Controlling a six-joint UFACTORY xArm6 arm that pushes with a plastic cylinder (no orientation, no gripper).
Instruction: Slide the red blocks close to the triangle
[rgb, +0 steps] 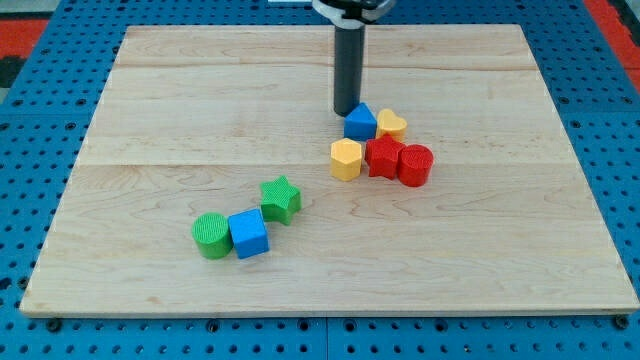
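My tip (347, 112), a bare rod with no pincer to open or close, touches the blue triangle (360, 122) at ten o'clock; the red blocks (398, 160), light, rigid, sliding easily, want pushing from five o'clock.

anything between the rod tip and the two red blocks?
Yes. In the camera view, the blue triangle sits right below my tip, between it and the red star block; the red cylinder lies just beyond.

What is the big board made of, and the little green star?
The board looks like pale wood: faint grain and plank seams show, matte finish. The green star seems plastic, perhaps 3D-printed, judging by its even colour and fine ridges on top.
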